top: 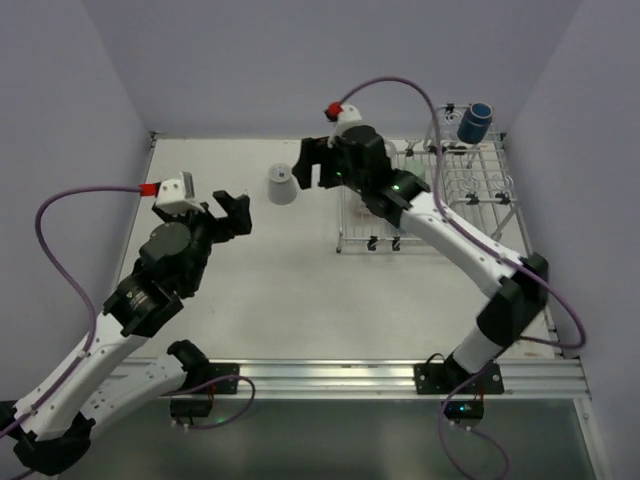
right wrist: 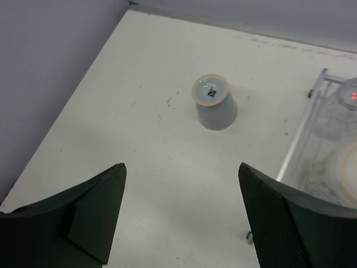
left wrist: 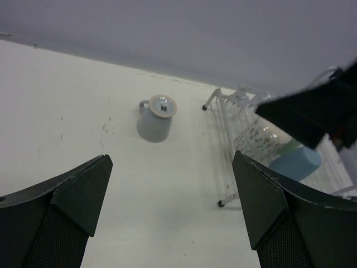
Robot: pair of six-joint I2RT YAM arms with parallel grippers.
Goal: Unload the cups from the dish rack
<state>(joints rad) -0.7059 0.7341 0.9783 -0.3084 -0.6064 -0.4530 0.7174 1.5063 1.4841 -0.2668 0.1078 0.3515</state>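
Note:
A whitish mug [top: 283, 186] stands upside down on the table, left of the dish rack [top: 360, 244]. It also shows in the left wrist view [left wrist: 155, 118] and the right wrist view [right wrist: 214, 103]. My right gripper [top: 313, 168] [right wrist: 182, 167] hovers just right of the mug, open, nothing between its fingers. My left gripper [top: 228, 212] [left wrist: 172, 162] is open over bare table, short of the mug. On the rack [left wrist: 225, 139] lie a light blue cup [left wrist: 297, 163], a pale green cup [left wrist: 289, 146] and a clear glass [left wrist: 257, 135]. A dark navy mug [top: 476, 122] sits at the rack's far right corner.
Purple walls close the table on the left, back and right. The rack's near-left rail [right wrist: 298, 139] runs beside my right fingers. Cables loop off both arms.

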